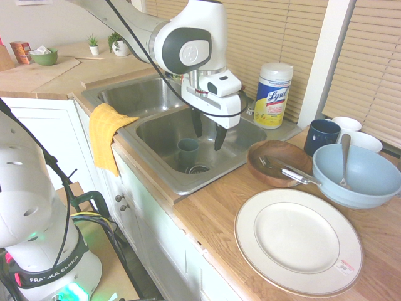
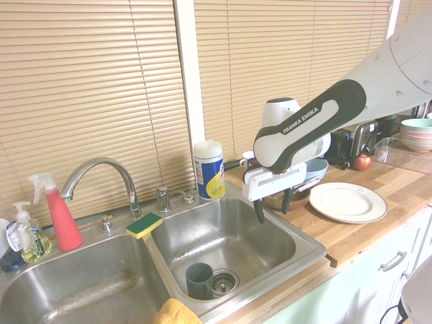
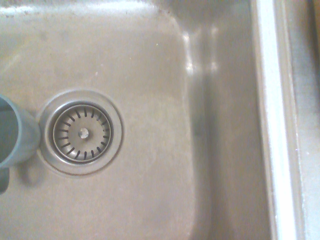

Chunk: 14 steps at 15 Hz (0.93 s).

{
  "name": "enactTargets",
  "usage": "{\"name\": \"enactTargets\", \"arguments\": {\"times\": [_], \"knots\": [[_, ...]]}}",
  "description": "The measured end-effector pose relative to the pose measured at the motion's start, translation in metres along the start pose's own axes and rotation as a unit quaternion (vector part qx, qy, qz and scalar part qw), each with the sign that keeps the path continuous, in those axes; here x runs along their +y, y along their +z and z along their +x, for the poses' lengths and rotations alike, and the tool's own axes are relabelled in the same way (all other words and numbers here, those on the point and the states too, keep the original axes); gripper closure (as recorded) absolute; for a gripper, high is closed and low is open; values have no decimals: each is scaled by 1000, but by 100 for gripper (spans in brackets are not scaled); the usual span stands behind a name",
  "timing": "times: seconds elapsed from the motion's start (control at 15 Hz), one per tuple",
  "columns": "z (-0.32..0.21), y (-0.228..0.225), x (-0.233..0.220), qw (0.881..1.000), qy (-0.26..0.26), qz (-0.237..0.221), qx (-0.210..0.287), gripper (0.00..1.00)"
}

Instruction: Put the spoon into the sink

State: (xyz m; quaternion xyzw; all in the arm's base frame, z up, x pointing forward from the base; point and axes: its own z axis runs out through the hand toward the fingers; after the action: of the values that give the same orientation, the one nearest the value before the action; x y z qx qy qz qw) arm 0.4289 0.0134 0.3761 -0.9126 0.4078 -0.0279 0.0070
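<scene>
Gripper (image 1: 207, 135) spread, empty, over sink (image 1: 182, 183); spoon (image 1: 345, 160) in blue bowl (image 1: 369, 185) (first exterior only).

Soft indoor light falls on the closed blinds (image 2: 101, 88), and the room is bright and evenly lit. The sink (image 1: 188, 182) shows dull sheen with pale glare along its rim. Both wide views bend at the edges. The wrist view is soft and hazy around the drain (image 3: 81, 132).
</scene>
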Motion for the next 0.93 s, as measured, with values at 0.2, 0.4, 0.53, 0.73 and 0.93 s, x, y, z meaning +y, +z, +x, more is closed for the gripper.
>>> {"name": "enactTargets", "arguments": {"times": [0.2, 0.4, 0.53, 0.73, 0.93], "knots": [[2, -1, -1, 1000, 5, -1, 12, 0], [18, -17, 4, 997, 35, 15, 71, 0], [34, -37, 19, 991, 64, 30, 115, 0], [59, -66, 55, 976, 122, 47, 175, 0], [91, -80, 90, 960, 175, 66, 208, 0]]}}
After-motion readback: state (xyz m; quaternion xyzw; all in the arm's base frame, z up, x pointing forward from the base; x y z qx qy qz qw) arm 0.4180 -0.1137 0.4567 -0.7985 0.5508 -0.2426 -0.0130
